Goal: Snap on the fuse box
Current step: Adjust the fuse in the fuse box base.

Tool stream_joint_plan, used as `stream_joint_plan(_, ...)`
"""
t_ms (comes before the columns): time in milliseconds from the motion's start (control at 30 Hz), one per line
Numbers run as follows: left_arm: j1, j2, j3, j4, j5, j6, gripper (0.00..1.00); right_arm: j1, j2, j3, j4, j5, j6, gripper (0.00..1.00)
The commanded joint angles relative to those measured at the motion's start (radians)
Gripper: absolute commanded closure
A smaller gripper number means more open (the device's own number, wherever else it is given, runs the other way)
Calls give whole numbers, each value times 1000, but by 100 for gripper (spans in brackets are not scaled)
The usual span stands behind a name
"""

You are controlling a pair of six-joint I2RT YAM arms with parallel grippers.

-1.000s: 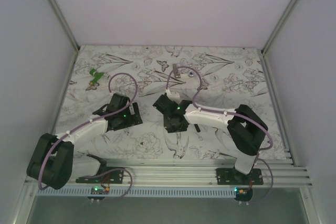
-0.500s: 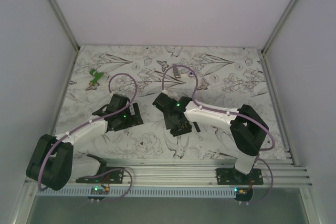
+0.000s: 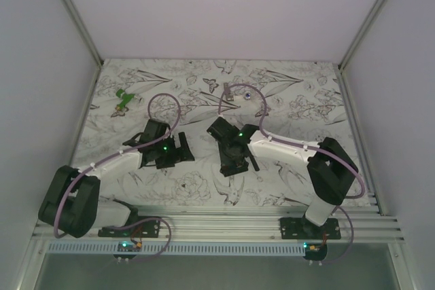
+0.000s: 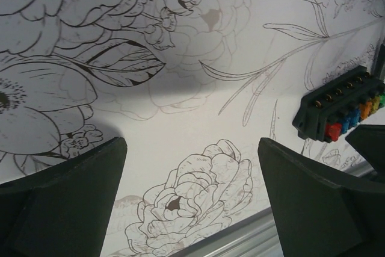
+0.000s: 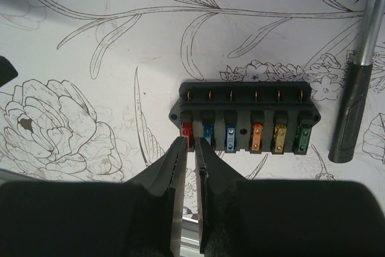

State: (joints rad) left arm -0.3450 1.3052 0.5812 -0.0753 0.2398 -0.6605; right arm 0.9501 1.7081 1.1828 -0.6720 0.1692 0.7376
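The fuse box (image 5: 243, 118) is a black block with a row of coloured fuses, lying flat on the flower-print table. My right gripper (image 5: 192, 144) reaches it from the near side. Its jaws are a thin slit apart, with the tips at the red fuse (image 5: 186, 130) at the box's left end. I cannot tell whether they pinch the fuse. In the top view the right gripper (image 3: 234, 162) covers the box. My left gripper (image 4: 191, 200) is wide open over bare table, with the fuse box (image 4: 340, 109) off to its right. In the top view the left gripper (image 3: 181, 153) lies left of the right one.
A hammer (image 5: 354, 103) with a steel shaft and black handle lies just right of the fuse box. A small grey metal piece (image 3: 230, 97) and a green item (image 3: 123, 98) lie farther back. The aluminium rail (image 3: 224, 222) runs along the near edge.
The left gripper has swung right, toward the fuse box. The right arm has shifted slightly right and nearer; its jaws widened a little, then narrowed again.
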Motion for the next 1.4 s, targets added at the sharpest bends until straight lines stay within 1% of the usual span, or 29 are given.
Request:
stream_joint_plan(0, -3, 36, -3, -26, 63, -3, 2, -15, -17, -9, 44, -38, 3, 84)
stream_joint_plan(300, -8, 62, 3, -15, 76, 0, 2, -31, 10, -21, 53, -59, 19, 88)
stream_joint_plan(667, -12, 81, 3, -4, 78, -1, 1, -36, 62, -18, 14, -84, 23, 93)
stream_joint_plan(800, -11, 86, 2, -3, 78, -1, 1, -37, 109, -5, -42, -91, 33, 100)
stream_joint_plan(933, -11, 86, 0, -1, 78, -1, 1, -40, 149, -6, -93, -104, 42, 100)
stream_joint_plan(1100, -12, 84, -4, 0, 77, -1, 1, -71, 137, -67, -99, -110, 52, 100)
stream_joint_plan(1233, -11, 82, -6, 2, 77, 1, 1, -109, 110, -140, -47, -142, 51, 100)
stream_joint_plan(1367, -11, 81, -7, 2, 78, 2, 1, -118, 135, -169, -35, -144, 48, 100)
